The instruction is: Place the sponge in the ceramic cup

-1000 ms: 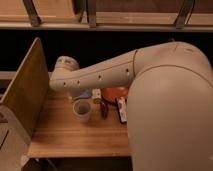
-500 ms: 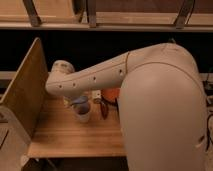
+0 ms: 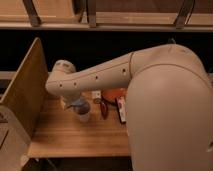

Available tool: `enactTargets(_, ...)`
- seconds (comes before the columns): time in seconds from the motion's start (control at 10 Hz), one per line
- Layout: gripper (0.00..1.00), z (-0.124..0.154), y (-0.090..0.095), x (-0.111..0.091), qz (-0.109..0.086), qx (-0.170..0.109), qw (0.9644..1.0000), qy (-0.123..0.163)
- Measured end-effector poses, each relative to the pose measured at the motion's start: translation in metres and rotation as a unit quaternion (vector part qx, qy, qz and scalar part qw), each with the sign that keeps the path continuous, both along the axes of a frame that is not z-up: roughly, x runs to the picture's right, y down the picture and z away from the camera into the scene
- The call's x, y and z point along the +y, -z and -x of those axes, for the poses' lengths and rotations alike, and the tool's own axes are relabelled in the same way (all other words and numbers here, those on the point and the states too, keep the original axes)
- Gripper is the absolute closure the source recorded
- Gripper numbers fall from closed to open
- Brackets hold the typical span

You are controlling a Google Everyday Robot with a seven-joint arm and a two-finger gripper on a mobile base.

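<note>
sponge (image 3: 80,104) at ceramic cup (image 3: 83,116) mouth, just beneath closed pincer (image 3: 73,102)

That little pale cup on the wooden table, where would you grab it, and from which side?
On the ceramic cup, probably the upper wall just below the rim, coming from the table's front edge. It has no handle and tapers downward. The end effector and the sponge sit at its mouth, and an orange-red thing lies close beside it.

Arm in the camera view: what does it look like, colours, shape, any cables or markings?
The arm is a cream-white shell, thick and rounded, tapering to a bulbous joint, with small dark dots along its side. No cables show. Its gripper is tucked under that joint, above the ceramic cup.
</note>
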State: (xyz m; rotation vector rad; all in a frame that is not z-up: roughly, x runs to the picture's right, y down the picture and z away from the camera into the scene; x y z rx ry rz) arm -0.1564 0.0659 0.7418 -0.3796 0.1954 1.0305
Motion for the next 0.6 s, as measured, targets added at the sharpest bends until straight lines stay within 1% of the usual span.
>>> enactTargets(0.2,1.00,-0.006,-0.004,0.011,0.027,-0.005,0.9993,-0.026)
enactTargets(0.4,1.00,-0.014,-0.012,0.020,0.051,-0.006,0.9976,-0.046)
enactTargets(0.6,1.00,-0.017,-0.020,0.023,0.063,-0.009,0.9963,-0.058)
